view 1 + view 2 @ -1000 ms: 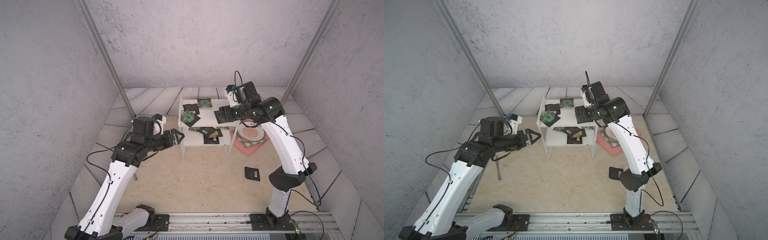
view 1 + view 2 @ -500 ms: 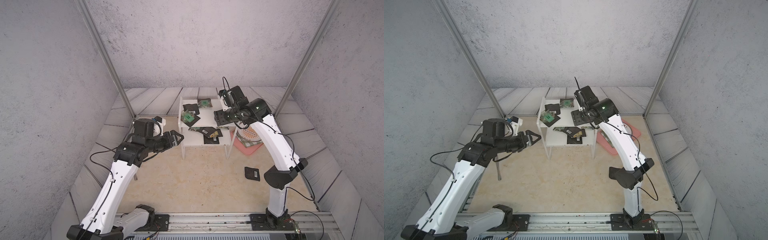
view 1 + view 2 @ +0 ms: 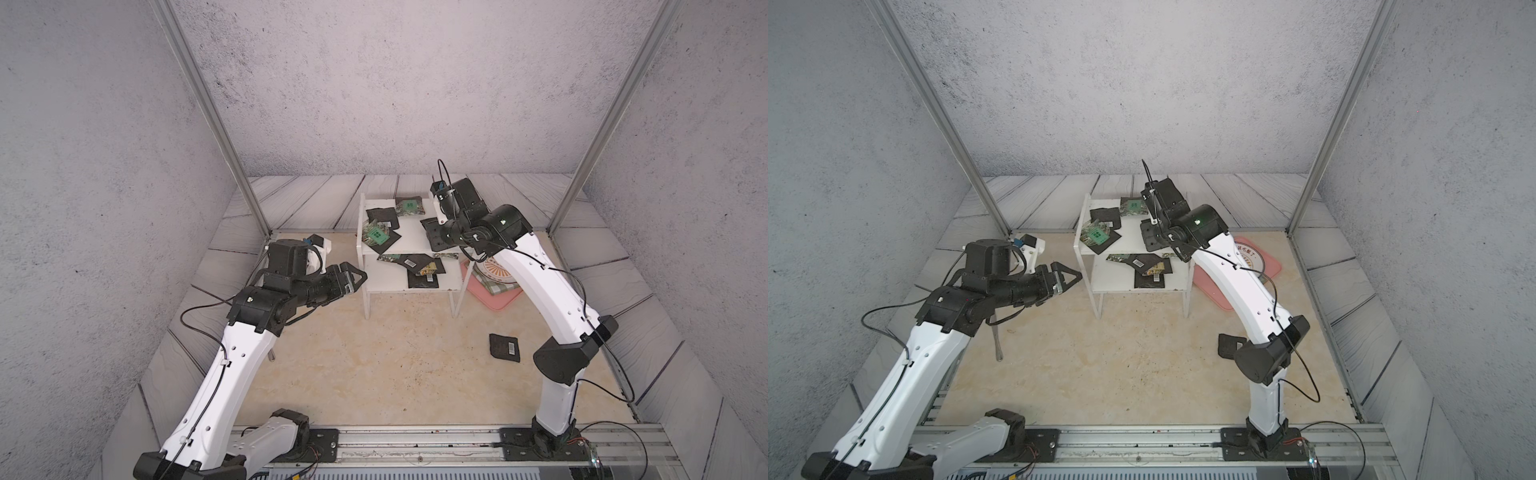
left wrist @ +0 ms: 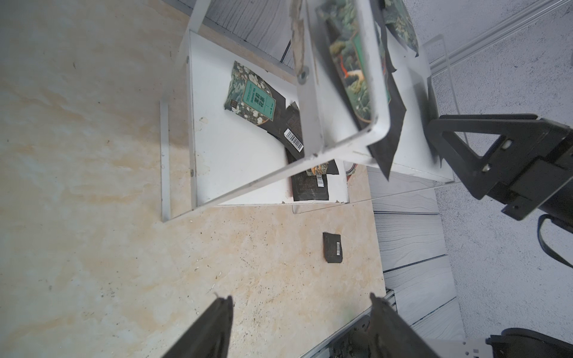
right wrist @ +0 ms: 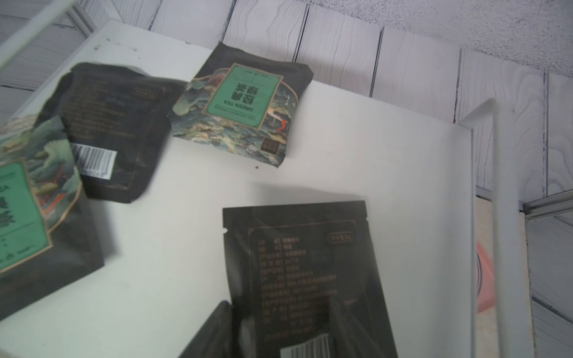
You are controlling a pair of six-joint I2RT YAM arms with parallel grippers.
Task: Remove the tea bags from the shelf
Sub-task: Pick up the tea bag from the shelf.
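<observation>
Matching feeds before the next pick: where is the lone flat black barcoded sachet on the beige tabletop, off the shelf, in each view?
In a top view: black sachet on the tabletop beside the right arm's elbow.
In a top view: half hidden by that elbow.
Left wrist: alone on the tabletop.
Right wrist: not in it.
Shared landmark: the white two-tier shelf.

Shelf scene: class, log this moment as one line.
right gripper: closing on black tea bag, top tier | left gripper: open beside shelf | one sachet on floor
</observation>
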